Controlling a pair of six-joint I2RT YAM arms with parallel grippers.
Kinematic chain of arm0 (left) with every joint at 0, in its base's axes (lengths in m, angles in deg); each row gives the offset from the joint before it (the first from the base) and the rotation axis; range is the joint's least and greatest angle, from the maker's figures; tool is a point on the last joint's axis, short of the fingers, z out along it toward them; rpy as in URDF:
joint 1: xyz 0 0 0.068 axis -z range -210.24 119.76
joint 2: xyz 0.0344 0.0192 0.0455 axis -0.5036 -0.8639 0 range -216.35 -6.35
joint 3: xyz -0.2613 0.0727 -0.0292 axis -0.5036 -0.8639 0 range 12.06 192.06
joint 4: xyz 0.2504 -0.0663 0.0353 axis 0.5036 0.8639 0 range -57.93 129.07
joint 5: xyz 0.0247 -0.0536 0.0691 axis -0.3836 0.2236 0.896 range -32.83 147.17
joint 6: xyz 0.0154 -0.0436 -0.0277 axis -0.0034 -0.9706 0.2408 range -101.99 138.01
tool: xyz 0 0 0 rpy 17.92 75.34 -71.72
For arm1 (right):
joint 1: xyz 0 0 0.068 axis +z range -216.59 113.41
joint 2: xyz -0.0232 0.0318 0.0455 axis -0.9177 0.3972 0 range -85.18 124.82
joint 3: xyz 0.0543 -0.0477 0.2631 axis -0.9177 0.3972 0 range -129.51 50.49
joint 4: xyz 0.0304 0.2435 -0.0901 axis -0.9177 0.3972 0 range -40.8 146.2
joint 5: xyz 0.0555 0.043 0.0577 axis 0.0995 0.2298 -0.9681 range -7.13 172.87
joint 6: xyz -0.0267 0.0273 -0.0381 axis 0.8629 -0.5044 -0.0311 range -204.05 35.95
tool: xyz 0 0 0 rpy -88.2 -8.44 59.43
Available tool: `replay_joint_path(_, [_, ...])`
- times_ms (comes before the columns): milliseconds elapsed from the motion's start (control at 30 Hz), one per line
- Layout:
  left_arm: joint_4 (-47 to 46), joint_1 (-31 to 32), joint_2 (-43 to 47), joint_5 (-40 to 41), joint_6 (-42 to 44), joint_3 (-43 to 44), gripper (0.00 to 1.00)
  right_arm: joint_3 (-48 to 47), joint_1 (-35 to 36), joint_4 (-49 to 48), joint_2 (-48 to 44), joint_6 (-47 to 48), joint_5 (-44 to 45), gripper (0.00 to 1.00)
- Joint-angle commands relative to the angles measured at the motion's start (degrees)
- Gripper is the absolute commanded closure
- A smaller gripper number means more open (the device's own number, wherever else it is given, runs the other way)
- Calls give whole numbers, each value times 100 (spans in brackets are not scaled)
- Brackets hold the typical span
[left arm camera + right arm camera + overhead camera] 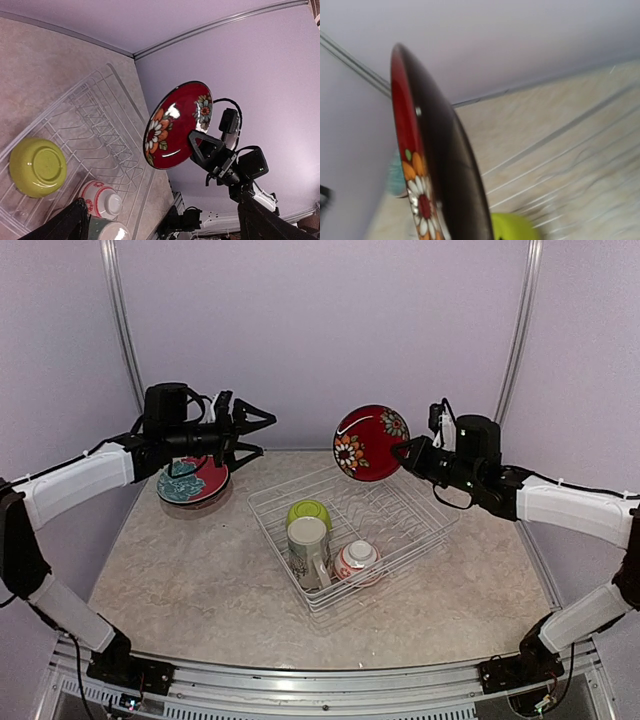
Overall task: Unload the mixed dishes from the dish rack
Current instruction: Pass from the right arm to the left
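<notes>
My right gripper (405, 452) is shut on the rim of a red plate with flowers (370, 442) and holds it upright in the air above the far side of the white wire dish rack (420, 530). The plate also shows in the left wrist view (177, 125) and stands edge-on in the right wrist view (420, 165). In the rack sit a lime-green bowl (309, 512), upside down, a cream mug (308, 545) and a small white-and-red bowl (356, 558). My left gripper (255, 435) is open and empty, raised beside a stack of plates (193, 480) at the back left.
The stack's top plate has a teal pattern on a red face. The rack's plate tines (100, 125) stand bare. Purple walls close the back and sides. Bare table lies in front of the rack and to its left.
</notes>
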Motion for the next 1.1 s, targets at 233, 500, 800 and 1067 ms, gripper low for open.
replay_joint_path(233, [-2085, 1007, -1591, -1067, -1343, 331, 8, 170, -38, -1356, -21, -1740, -1069, 100])
replay_joint_path(500, [-2663, 1266, -2326, -1336, -1796, 739, 26, 448, -36, -1613, -131, -1951, -1080, 100])
replay_joint_path(800, [-2361, 1235, -2584, -1147, -1848, 942, 65, 587, -33, -1865, -131, -2226, -1246, 100])
replay_joint_path(1067, [-1881, 1194, -2577, -968, -1603, 1115, 86, 669, -36, -1855, -187, -2250, -1242, 100])
